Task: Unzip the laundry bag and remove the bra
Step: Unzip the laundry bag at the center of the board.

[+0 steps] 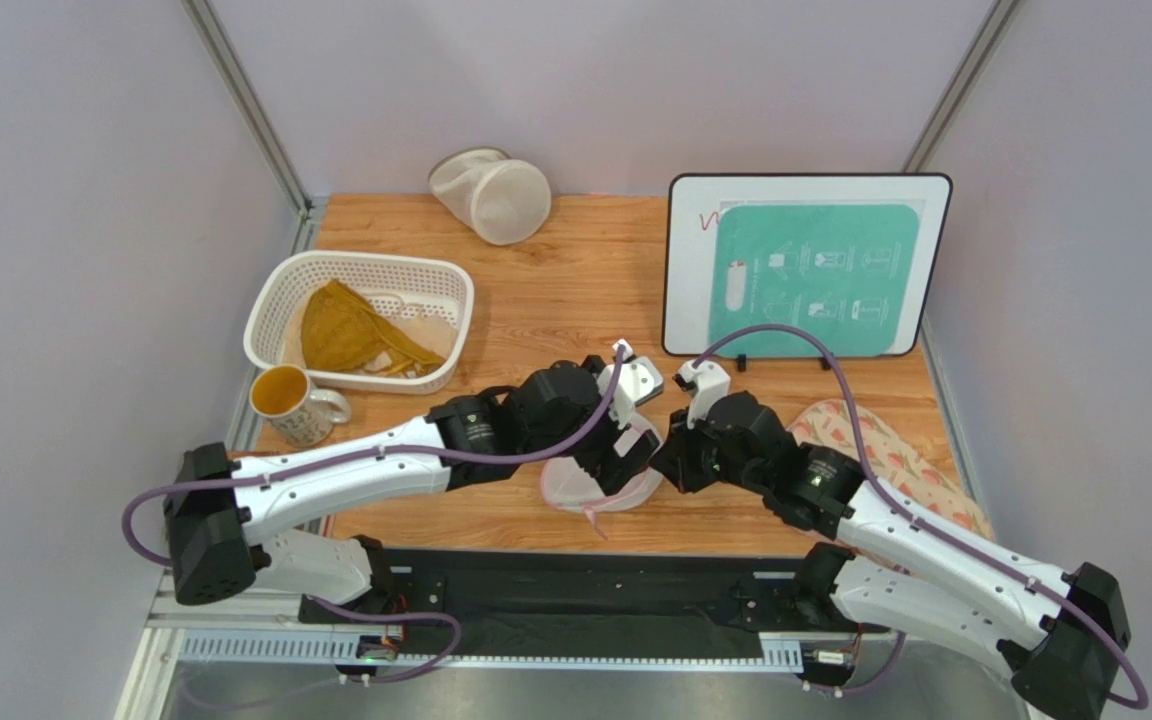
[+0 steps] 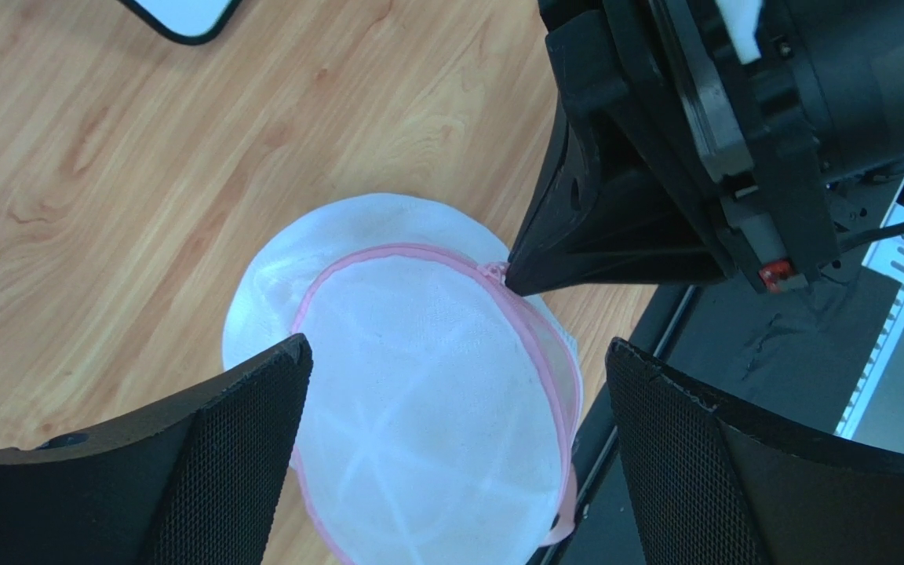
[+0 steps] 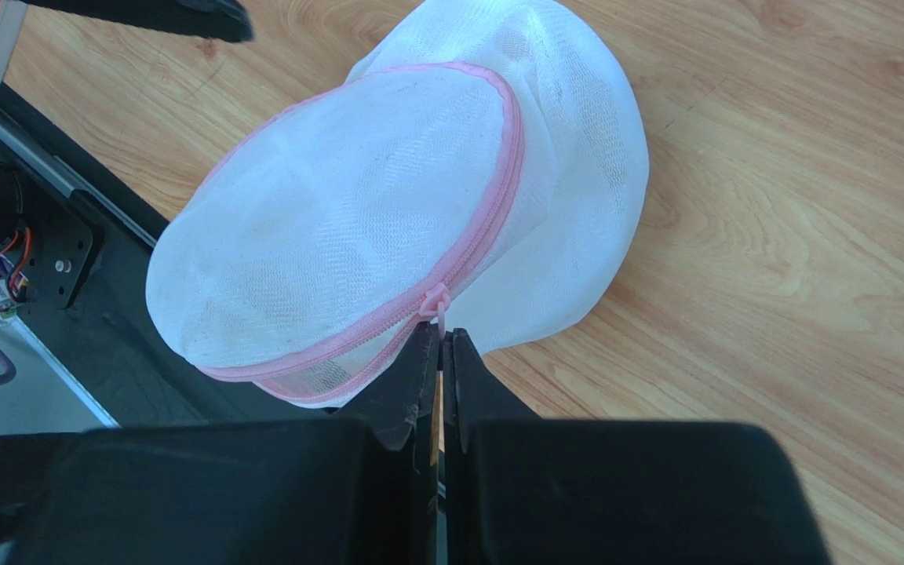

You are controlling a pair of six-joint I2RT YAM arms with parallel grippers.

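Observation:
The laundry bag (image 1: 585, 485), a white mesh dome with pink zipper trim, lies on the table's near edge between the arms. It also shows in the left wrist view (image 2: 421, 400) and the right wrist view (image 3: 339, 224). My right gripper (image 3: 440, 334) is shut on the pink zipper pull (image 3: 432, 301) at the bag's side, and shows in the top view (image 1: 668, 458). My left gripper (image 2: 457, 353) is open, its fingers (image 2: 245, 436) spread to either side of the dome just above it, holding nothing. The bra does not show apart from the bag.
A white basket (image 1: 279, 293) holding a mustard-yellow garment (image 1: 339, 330) stands at the left, with a mug (image 1: 285, 398) in front. A cream cylindrical mesh bag (image 1: 495, 195) lies at the back. An instruction board (image 1: 808, 263) leans at the right. A pink patterned cloth (image 1: 898, 450) lies under the right arm.

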